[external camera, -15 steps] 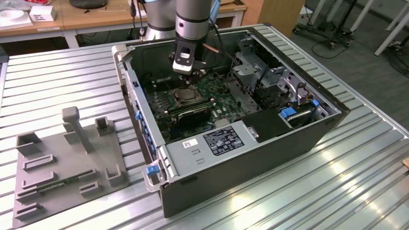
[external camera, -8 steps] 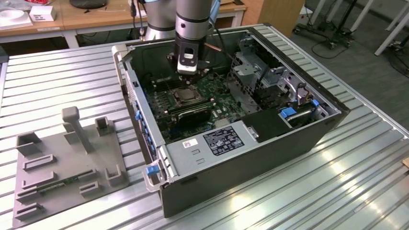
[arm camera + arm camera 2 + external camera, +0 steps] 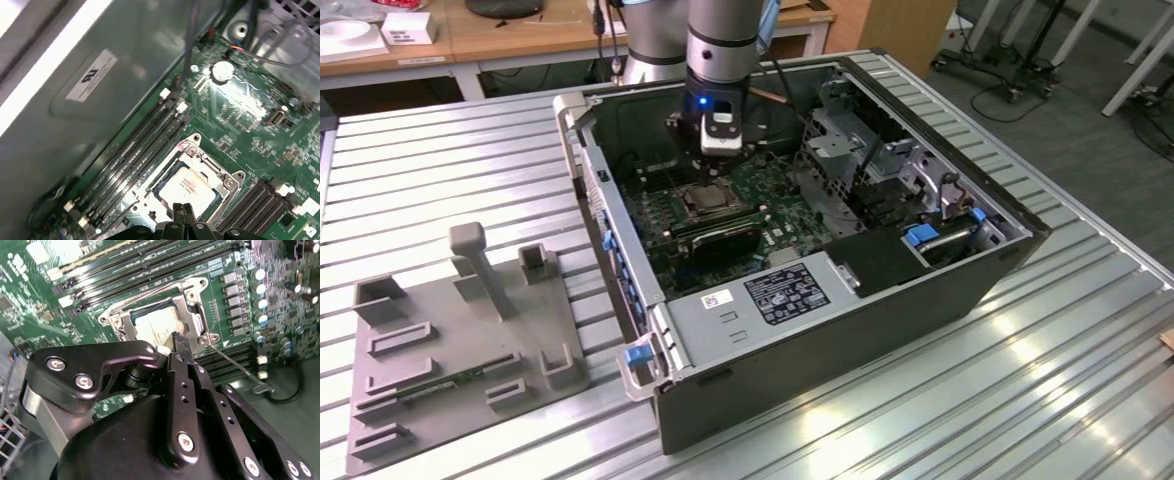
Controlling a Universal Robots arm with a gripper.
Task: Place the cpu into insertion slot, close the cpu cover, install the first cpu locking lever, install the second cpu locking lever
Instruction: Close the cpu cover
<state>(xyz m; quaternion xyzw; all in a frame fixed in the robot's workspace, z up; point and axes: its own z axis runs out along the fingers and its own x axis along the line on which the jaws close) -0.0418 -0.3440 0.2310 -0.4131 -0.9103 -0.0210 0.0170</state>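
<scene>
The pale cpu [image 3: 187,186] [image 3: 150,325] lies in the insertion slot [image 3: 707,203] on the green motherboard inside the open computer case. The silver cpu cover [image 3: 226,176] [image 3: 194,310] lies flat around it, and the chip shows through its window. My gripper [image 3: 181,210] [image 3: 179,340] [image 3: 716,172] hangs just above the socket's edge, fingers shut together with nothing between them. A thin wire locking lever [image 3: 239,368] runs from the socket's corner out across the memory slots. Another wire lever [image 3: 150,288] lies along the socket's opposite side.
Long black memory slots [image 3: 135,150] flank the socket. The case wall [image 3: 75,100] stands close beside them. Drive cages [image 3: 854,150] and a labelled metal box [image 3: 774,295] crowd the case. On the exterior view's left, a grey fixture plate [image 3: 454,340] sits on the ribbed table.
</scene>
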